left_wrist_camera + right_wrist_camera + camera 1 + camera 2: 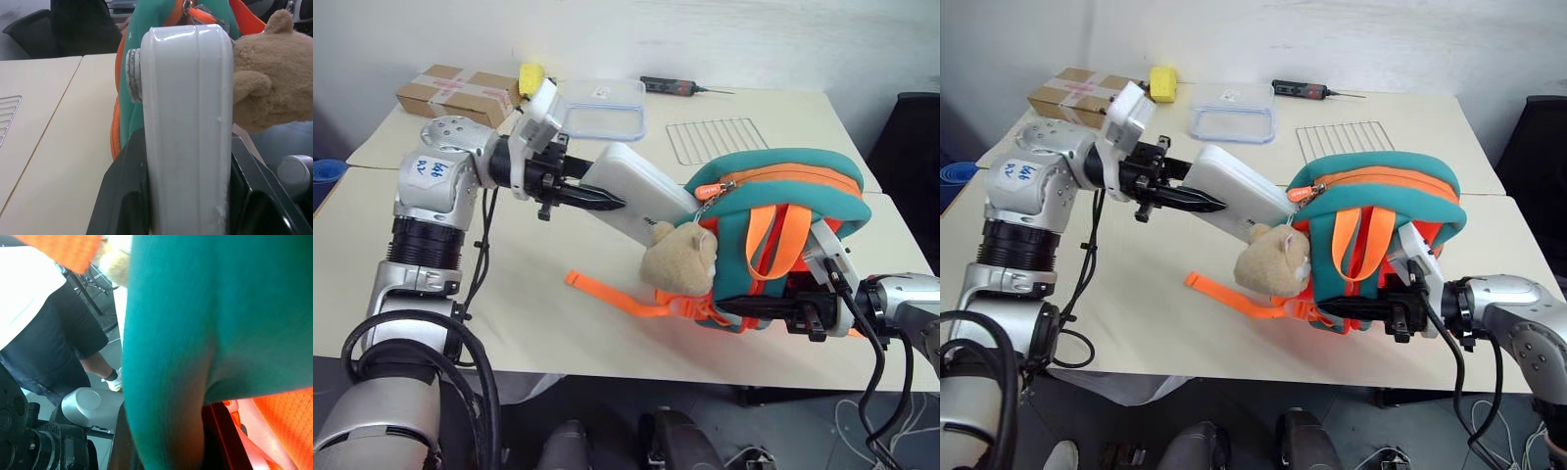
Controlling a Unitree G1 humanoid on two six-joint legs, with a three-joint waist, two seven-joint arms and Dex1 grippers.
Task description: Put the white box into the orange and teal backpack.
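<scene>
My left gripper (610, 200) is shut on the white box (641, 196), a flat white case held tilted above the table. Its far end reaches the zipper at the teal top of the orange and teal backpack (783, 181), beside the tan plush toy (680, 262). In the left wrist view the white box (188, 127) stands between the black fingers (120, 196), with the backpack (128, 93) right behind it. My right gripper (749, 313) is shut on the backpack's lower side, holding it upright near the table's front edge. Teal fabric (195, 333) sits between its fingers.
An orange strap (607, 294) trails across the table (548, 343). At the back are a taped cardboard box (455, 93), a yellow object (530, 75), a clear container (605, 110), a wire rack (715, 139) and a hand tool (671, 86). A person (49, 338) is on my side of the table.
</scene>
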